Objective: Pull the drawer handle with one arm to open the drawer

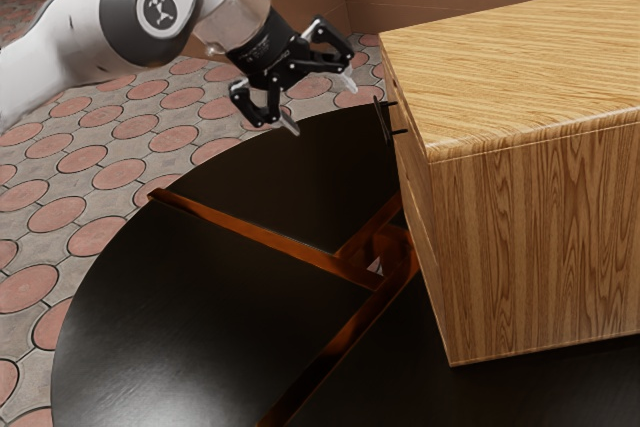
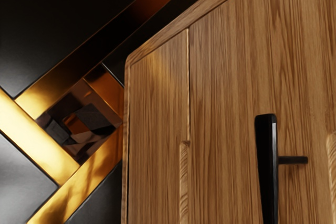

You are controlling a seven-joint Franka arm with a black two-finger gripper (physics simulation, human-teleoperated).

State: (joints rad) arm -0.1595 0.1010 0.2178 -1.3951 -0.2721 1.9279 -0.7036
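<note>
Your only container here is the drawer [image 2: 231, 87] in the cabinet [image 1: 520, 77], and you cannot see what it holds. Its front lies level with the wooden panel beside it, and only a thin seam runs between the two.

The cabinet is a light-wood box with strong grain. It stands on the black round surface [image 1: 200, 327], at the exterior view's right. The drawer front is on the face turned toward the arm, so in the exterior view you see it only edge-on.

The handle [image 1: 384, 117] is a slim black bar near the top of that face. It stands off the wood on a short black post. In the wrist view it shows as a straight dark bar running along the grain, with the post jutting out sideways from it.

Your end effector [image 1: 318, 95] hangs in the air near the handle, on the exterior view's left of it and slightly higher. It does not touch the handle. Its fingers are spread wide and nothing is between them.

Copper-coloured strips [image 1: 260, 237] cross the surface and meet close to the cabinet's foot, where they show a dim reflection. Beyond the surface the floor [image 1: 90, 147] is laid with reddish oval tiles.
</note>
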